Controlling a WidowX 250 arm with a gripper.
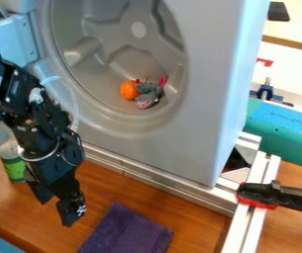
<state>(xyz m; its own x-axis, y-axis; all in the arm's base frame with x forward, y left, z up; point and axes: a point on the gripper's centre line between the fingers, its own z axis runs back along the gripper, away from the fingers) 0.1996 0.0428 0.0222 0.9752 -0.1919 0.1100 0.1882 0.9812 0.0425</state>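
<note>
Left of the hand and up a little, we see a green can [14, 165] on the counter [107, 185]. The hand [56, 213] hangs over the counter, its 2 fingers spread with nothing between them, so any grasp calls for moving it first. Just right of it lies a purple cloth [127, 232]. Up and right, 1 orange ball [129, 90] and grey toys [147, 94] lie in the drum [131, 121]. Far right, blue tape [282, 116] bears handwriting.

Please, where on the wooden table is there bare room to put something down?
Bare wood lies between the purple cloth and the metal rail. The left side looks crowded, with the gripper and green can there.
</note>
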